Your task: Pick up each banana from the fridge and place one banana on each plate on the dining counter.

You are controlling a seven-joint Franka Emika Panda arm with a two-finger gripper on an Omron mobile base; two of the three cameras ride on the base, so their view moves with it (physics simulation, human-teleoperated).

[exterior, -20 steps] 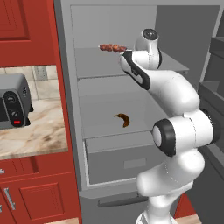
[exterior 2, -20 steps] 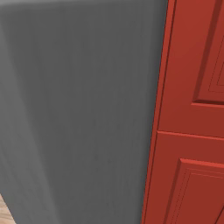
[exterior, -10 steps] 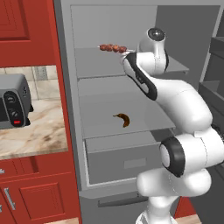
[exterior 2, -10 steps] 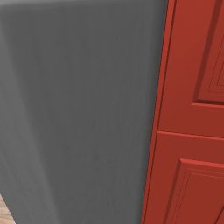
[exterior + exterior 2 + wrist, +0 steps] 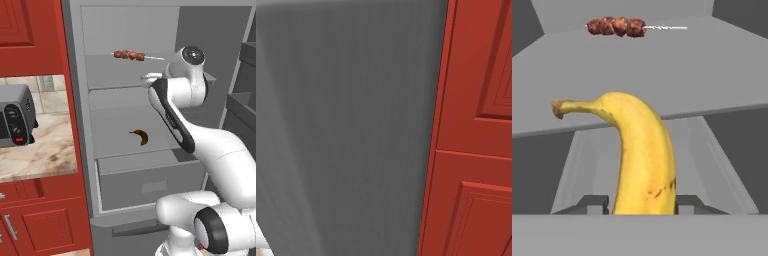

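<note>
The open fridge [image 5: 125, 30] holds both bananas. In the hand view the bright yellow banana [image 5: 642, 160] stands between my fingertips [image 5: 594, 202], which press on its two sides, so my gripper [image 5: 642, 202] is shut on it. From the left base view my gripper [image 5: 146, 77] reaches in at the upper shelf's front edge. The dark brown banana [image 5: 141, 136] lies on the shelf below, above the wide drawer [image 5: 150, 182]. The plates and the dining counter are out of view.
A reddish-brown meat skewer [image 5: 129, 54] [image 5: 616, 26] lies at the back of the top shelf. Left of the fridge, red cabinets [image 5: 30, 25] frame a stone counter with a grey toaster [image 5: 15, 115]. The right base view faces the fridge's grey side [image 5: 346, 125] and a red cabinet door [image 5: 476, 150].
The jaws have closed onto the yellow banana. The arm's elbow has swung lower and to the right while the hand stayed at the upper shelf.
</note>
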